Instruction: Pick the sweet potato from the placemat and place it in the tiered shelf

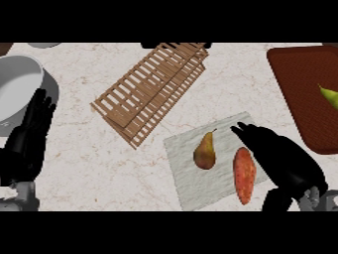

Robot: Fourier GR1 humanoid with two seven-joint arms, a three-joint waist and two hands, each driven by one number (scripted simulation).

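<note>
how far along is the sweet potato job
Nothing looks done yet: the sweet potato lies on the placemat beside a pear. In hand: the right robot hand is open just right of the sweet potato, not curled round it. Left: grasp it, carry it to the shelf and set it in. The left robot hand rests open by a pot.
</note>
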